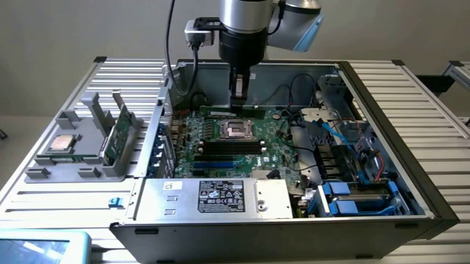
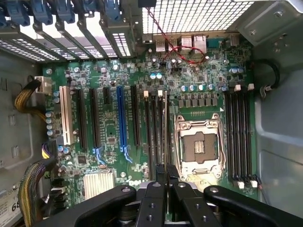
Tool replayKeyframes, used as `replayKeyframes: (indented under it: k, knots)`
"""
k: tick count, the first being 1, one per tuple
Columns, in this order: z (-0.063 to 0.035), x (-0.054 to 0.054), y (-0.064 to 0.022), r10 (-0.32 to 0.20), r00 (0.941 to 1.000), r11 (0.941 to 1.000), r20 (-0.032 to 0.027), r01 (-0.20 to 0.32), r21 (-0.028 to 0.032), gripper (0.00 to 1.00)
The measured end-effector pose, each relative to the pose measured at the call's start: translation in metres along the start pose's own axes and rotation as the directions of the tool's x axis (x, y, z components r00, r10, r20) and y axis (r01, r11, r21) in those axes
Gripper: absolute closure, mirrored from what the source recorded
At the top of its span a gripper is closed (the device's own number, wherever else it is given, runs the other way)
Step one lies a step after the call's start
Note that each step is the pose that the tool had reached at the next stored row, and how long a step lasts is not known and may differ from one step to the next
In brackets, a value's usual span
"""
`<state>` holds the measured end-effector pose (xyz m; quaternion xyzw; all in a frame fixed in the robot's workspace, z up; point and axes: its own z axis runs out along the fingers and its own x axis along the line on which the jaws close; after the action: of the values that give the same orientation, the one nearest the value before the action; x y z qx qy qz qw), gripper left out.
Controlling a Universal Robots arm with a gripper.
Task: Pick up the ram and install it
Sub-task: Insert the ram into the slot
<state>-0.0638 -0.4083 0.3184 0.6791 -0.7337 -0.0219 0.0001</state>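
The ram [image 1: 220, 113] is a long green stick held on edge in my gripper, in the air above the motherboard [image 1: 220, 160] and its empty CPU socket [image 1: 236, 130]. My gripper [image 1: 239, 102] points straight down onto the stick's top edge, its fingers pressed together on it. From the wrist, the ram [image 2: 164, 127] appears edge-on as a thin line running away from the shut gripper [image 2: 165, 170], beside the socket [image 2: 199, 146] and above the black memory slots of the motherboard [image 2: 109, 75].
A grey holder [image 1: 81, 162] outside the case carries another green stick [image 1: 120, 137] and a square silver processor [image 1: 63, 143]. The silver power supply [image 1: 213, 198] lies along the case's front, and cables and blue drive bays [image 1: 353, 198] crowd the exterior view's right.
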Motion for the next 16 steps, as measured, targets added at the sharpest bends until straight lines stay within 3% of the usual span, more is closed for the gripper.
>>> replayKeyframes:
  k: [11,16]
  knots:
    - [0.0128,0.001,0.0006,-0.012,0.9999,0.9999,-0.0010,0.012,0.0001,0.89]
    - [0.0220,0.001,0.0006,-0.055,0.9985,0.9985,-0.0023,0.055,-0.0012,0.89]
